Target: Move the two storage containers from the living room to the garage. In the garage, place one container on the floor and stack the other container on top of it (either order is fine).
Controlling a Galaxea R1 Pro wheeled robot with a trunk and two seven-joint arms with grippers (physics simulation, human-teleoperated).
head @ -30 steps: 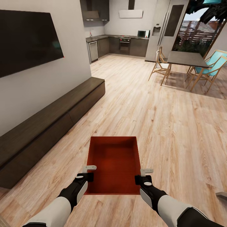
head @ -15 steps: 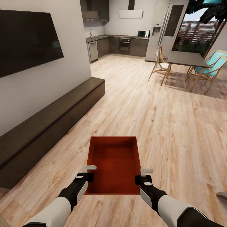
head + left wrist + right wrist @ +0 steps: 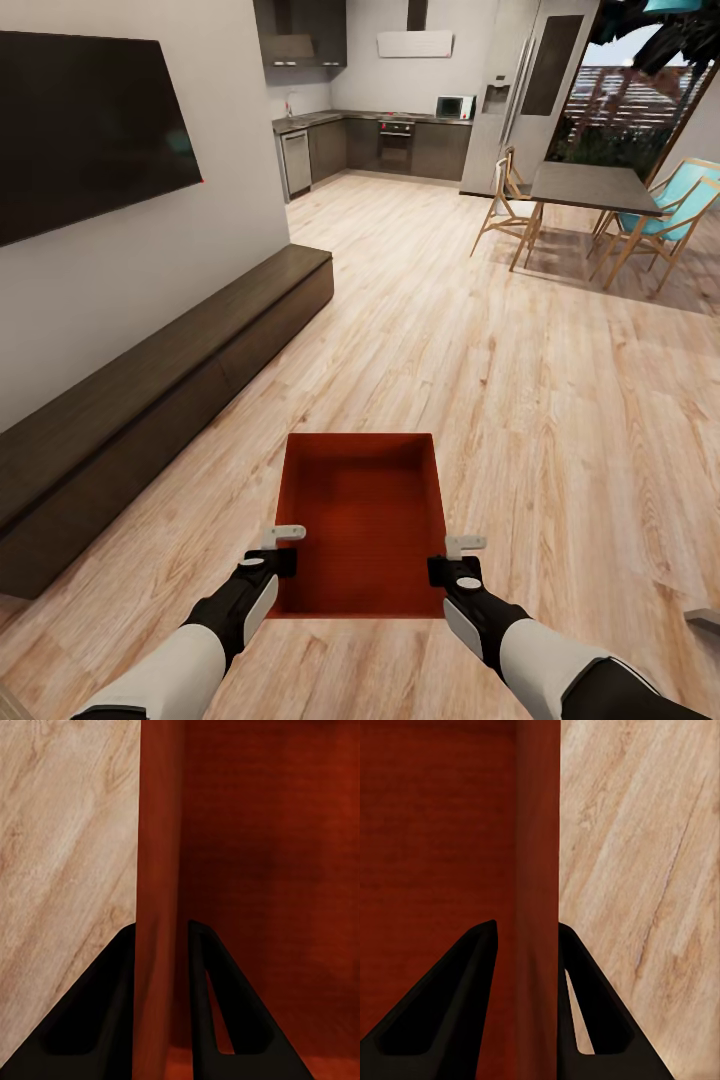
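Between my two arms, low in the head view, sits one storage container: red-orange plastic, rectangular, low straight walls, flat bottom with a fine ribbed grain. It hangs over the wood-plank floor, its long axis running away from me.

My left gripper is clamped on the container's left wall; in the left wrist view the black wedge-shaped fingers stand one on each side of the thin red wall, pressed against it. My right gripper grips the right wall the same way, dark tapered fingers straddling the rim. Both sets of jaws are narrowed to the wall's thickness.

Floor planks pale, knotted, matte grain. Along the left a long, low, dark-brown cabinet, flat-topped, against a plain white wall; above it a black glossy TV screen. Farther off, a dark kitchen with steel appliances, and to the right a grey slab table with splayed wooden chairs, two with teal seats.
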